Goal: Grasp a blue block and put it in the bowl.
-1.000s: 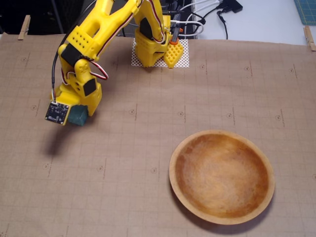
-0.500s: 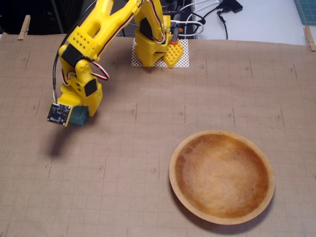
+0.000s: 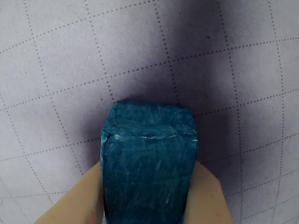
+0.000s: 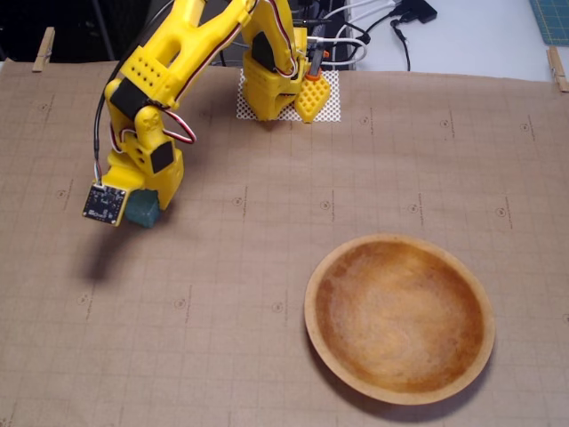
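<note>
A single yellow plastic robot arm (image 4: 169, 62) is reaching out from its base at the far edge of the table and folding downward in the fixed view, its wrist pointing toward the brown gridded paper sheet (image 4: 267, 267) that is covering the work surface. At the tip, the pincer (image 4: 142, 206) is hanging low over the sheet, with a small dark circuit board (image 4: 103, 203) riding on its outer side. One small teal-blue painted cube, the blue block (image 3: 148, 163), is sitting squarely between the two tan fingers (image 3: 77, 200) in the wrist view, each finger pressing against an opposite face, so the pincer is closing narrowly around it to just the block's width. From the fixed view only a corner of the blue block is peeking out beneath the yellow housing, and whether it is touching the paper or hanging just above it cannot be told; a soft shadow is falling on the sheet just beside the pincer. One wide, shallow round wooden bowl (image 4: 313, 294) with an orange-brown mottled inside and a paler tan rim is lying well apart from the pincer, toward the lower right of the fixed view, and it is holding nothing. Wooden clothespins (image 4: 43, 49) are clipping the paper at its far corners.
</note>
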Robot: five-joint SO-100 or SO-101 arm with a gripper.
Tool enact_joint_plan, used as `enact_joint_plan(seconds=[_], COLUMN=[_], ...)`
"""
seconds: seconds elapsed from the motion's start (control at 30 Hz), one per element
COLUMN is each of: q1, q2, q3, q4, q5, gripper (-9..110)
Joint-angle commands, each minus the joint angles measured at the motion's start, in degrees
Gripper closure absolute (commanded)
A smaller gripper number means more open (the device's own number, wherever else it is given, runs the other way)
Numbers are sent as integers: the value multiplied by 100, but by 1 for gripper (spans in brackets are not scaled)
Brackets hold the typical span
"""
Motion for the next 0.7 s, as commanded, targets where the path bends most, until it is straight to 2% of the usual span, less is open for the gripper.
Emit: enact_joint_plan(seconds=[0.0, 0.27, 0.5, 0.67], q1=[-62, -62, -70, -281], q2=[343, 413, 677, 1538], q3=[-202, -193, -185, -290], q4=[44, 44, 62, 571], q5=[-26, -62, -53, 26], gripper=[97, 105, 104, 104])
